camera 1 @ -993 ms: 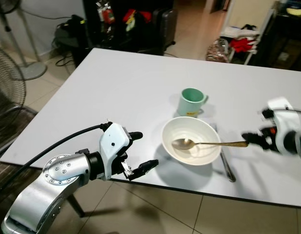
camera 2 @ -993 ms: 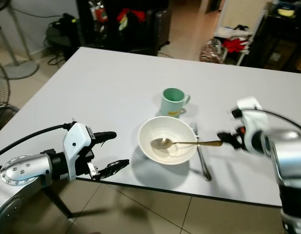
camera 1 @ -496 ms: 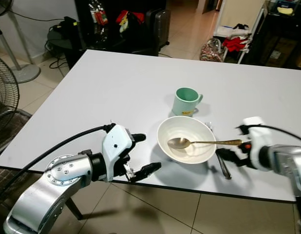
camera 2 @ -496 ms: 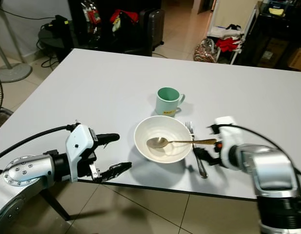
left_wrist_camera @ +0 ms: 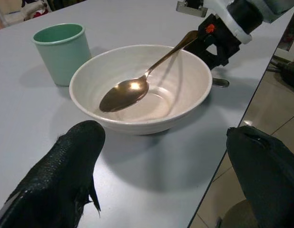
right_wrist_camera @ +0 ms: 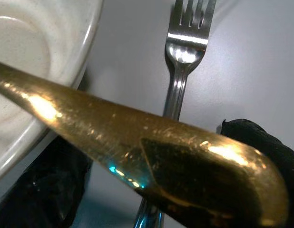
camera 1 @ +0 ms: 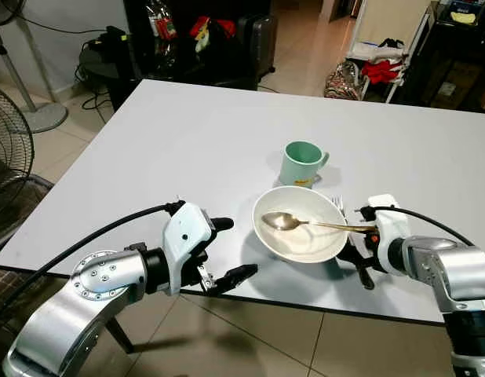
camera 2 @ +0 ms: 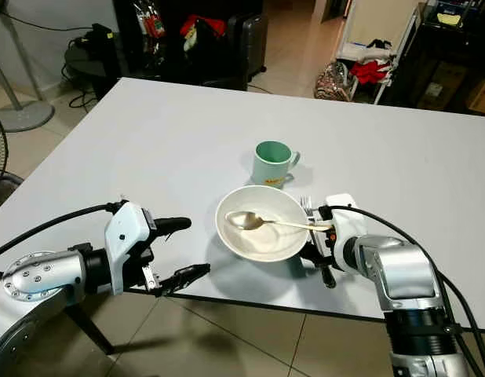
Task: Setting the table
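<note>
I see a white table (camera 1: pixel 187 141) with a white bowl (camera 1: pixel 300 225) near its front edge. My left gripper (camera 1: pixel 227 250) hovers left of the bowl, fingers spread wide, holding nothing. A mint-green mug (camera 1: pixel 302 162) stands just beyond the bowl. My right gripper (camera 1: pixel 359 253) sits right of the bowl, fingers parted, with a gold spoon (camera 1: pixel 309 224) lying across the bowl between them. A steel fork (right_wrist_camera: pixel 178 90) lies on the table beside the bowl.
</note>
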{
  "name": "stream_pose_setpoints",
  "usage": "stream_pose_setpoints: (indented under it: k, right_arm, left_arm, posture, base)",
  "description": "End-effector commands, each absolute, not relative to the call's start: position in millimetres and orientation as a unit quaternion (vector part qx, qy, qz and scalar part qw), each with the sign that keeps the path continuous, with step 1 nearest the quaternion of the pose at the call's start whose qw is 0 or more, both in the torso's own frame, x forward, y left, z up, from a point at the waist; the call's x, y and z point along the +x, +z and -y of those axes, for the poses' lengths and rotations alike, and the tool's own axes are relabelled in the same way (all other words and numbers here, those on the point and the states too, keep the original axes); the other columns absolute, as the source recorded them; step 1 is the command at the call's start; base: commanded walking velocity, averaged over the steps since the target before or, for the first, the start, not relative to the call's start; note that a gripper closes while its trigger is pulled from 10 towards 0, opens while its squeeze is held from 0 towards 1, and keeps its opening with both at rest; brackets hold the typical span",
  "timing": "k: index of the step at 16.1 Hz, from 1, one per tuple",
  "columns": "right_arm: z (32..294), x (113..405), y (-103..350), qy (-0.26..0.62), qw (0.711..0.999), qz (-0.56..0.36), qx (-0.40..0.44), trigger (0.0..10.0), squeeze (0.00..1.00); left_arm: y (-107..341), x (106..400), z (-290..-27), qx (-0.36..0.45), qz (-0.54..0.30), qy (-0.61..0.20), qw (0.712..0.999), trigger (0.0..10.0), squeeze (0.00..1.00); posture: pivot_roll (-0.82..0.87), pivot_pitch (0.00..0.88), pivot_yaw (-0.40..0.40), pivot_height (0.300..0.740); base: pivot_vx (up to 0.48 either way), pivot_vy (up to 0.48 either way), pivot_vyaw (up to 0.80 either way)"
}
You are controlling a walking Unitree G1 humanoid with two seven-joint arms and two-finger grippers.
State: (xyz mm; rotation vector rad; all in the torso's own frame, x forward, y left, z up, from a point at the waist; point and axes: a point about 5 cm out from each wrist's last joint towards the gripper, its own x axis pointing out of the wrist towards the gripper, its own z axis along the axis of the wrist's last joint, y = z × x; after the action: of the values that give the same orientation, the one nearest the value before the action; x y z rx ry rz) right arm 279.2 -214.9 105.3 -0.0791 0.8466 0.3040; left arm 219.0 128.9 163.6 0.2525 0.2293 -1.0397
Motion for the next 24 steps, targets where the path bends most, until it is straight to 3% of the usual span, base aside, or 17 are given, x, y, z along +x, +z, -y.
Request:
stream_pose_setpoints:
  k: [1,2,24]
  right_arm:
    - [215.8,281.4,103.6,0.14,0.905,-0.4,-0.041,1.7,0.0]
    - [216.3,283.3,101.2,0.137,0.908,-0.394,-0.043,0.0,0.0]
    - [232.6,290.0,87.0,0.103,0.912,-0.393,-0.061,0.0,0.0]
  left_arm:
    - [166.9,219.2,-128.8,0.123,-0.103,-0.496,0.854,10.0,0.36]
    - [166.6,219.3,-128.5,0.123,-0.103,-0.496,0.853,10.0,0.36]
    - [171.1,225.1,-130.7,0.133,-0.098,-0.497,0.852,10.0,0.36]
  posture:
    - [-0.11,0.0,-0.035,0.74]
    - [-0.11,0.0,-0.035,0.74]
    - [-0.09,0.0,-0.026,0.74]
  base:
    - [0.0,0.0,0.0]
    - [0.0,0.0,0.0]
    - [0.0,0.0,0.0]
